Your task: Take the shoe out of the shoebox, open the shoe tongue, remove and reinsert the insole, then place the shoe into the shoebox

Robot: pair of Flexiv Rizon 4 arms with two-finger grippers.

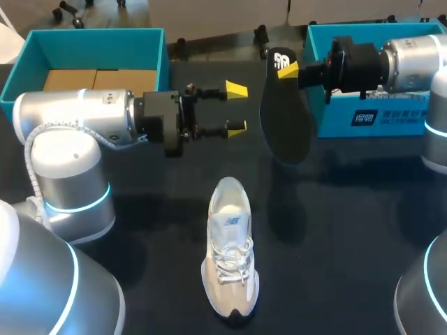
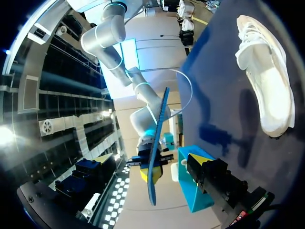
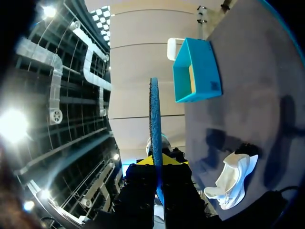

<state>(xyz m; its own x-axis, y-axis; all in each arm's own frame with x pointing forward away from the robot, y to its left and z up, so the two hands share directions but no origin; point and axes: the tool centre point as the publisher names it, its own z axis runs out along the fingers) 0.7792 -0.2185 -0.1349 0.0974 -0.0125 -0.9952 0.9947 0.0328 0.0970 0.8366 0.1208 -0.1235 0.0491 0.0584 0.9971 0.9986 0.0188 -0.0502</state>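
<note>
A white sneaker (image 1: 229,251) lies on the dark table (image 1: 349,230), toe toward the front, between my arms. Above the table hangs the black insole (image 1: 285,115), with my right gripper (image 1: 289,70) shut on its heel end and its toe end pointing down. My left gripper (image 1: 237,108) stands open just left of the insole, not touching it. In the right wrist view the insole (image 3: 154,119) runs edge-on out from between the yellow tips, with the sneaker (image 3: 233,176) off to one side. In the left wrist view the insole (image 2: 159,129) is ahead and the sneaker (image 2: 267,81) lies beside it.
A teal shoebox (image 1: 157,52) with brown card inside stands at the back left. A second teal box (image 1: 363,115) stands at the back right, under my right arm. Dark table surface lies around the sneaker.
</note>
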